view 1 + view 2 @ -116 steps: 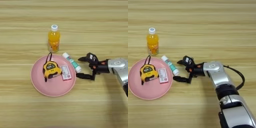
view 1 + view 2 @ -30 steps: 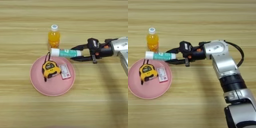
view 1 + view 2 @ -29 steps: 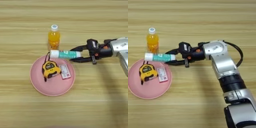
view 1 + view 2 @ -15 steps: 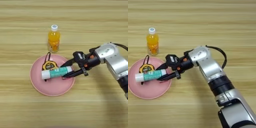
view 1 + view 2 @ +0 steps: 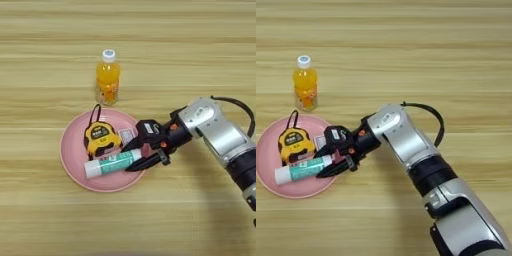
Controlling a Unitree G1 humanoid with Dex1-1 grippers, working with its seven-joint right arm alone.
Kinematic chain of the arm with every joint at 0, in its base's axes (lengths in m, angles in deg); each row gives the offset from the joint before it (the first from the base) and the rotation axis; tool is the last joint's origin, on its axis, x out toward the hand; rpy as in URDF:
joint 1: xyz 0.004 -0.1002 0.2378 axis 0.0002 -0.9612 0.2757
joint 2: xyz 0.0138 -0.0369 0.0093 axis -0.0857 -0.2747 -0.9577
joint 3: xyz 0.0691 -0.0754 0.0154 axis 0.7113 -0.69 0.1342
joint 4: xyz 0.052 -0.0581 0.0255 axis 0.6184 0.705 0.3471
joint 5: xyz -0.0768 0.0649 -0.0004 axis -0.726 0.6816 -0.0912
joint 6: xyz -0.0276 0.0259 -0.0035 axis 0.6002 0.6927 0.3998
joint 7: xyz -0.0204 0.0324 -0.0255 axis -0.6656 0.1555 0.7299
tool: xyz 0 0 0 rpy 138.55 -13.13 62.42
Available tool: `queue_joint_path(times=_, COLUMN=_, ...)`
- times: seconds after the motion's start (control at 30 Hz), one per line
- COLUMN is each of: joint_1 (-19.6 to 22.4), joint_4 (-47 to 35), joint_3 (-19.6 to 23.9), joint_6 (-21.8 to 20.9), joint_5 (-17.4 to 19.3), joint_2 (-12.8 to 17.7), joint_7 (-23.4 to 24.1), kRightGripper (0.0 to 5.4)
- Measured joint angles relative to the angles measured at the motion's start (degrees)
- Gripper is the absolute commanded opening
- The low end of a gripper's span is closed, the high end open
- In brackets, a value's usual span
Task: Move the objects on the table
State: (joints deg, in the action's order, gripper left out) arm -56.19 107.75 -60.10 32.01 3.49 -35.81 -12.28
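Note:
A white tube (image 5: 111, 164) with a green label is held over the near part of the pink plate (image 5: 68, 150), cap end pointing left. My right gripper (image 5: 135, 156) reaches in from the right, its two black fingers shut on the tube's right end (image 5: 331, 160). Just behind the tube, a yellow-and-black tape measure (image 5: 101, 140) rests on the plate with its black strap looped toward the back. The orange-drink bottle (image 5: 108, 78) with a white cap stands upright on the table (image 5: 200, 60) beyond the plate, apart from the gripper.
A small white-and-pink card (image 5: 127, 136) lies on the plate between the tape measure and my upper finger. My silver forearm (image 5: 406, 140) with a black cable crosses the table from the lower right. Bare wood lies to the right and along the back.
The gripper took the tube from the table right of the plate, lifted it, carried it left, and now holds it over the plate's near part in front of the tape measure.

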Motion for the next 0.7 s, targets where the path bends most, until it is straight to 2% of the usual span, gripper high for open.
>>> queue_joint_path(times=0.2, joint_1=0.1, joint_4=2.34, joint_3=-0.35, joint_6=-0.99, joint_5=-1.78, joint_2=-1.04, joint_7=1.18, kRightGripper=1.67)
queue_joint_path(times=0.6, joint_1=0.15, joint_4=4.2, joint_3=-0.45, joint_6=-2.3, joint_5=-2.87, joint_2=-2.04, joint_7=1.53, kRightGripper=1.67)
queue_joint_path(times=0.63, joint_1=0.21, joint_4=4.27, joint_3=-0.45, joint_6=-2.34, joint_5=-2.93, joint_2=-2.09, joint_7=1.54, kRightGripper=1.96)
queue_joint_path(times=0.7, joint_1=0.38, joint_4=4.48, joint_3=-0.45, joint_6=-2.42, joint_5=-2.98, joint_2=-2.19, joint_7=1.55, kRightGripper=2.17)
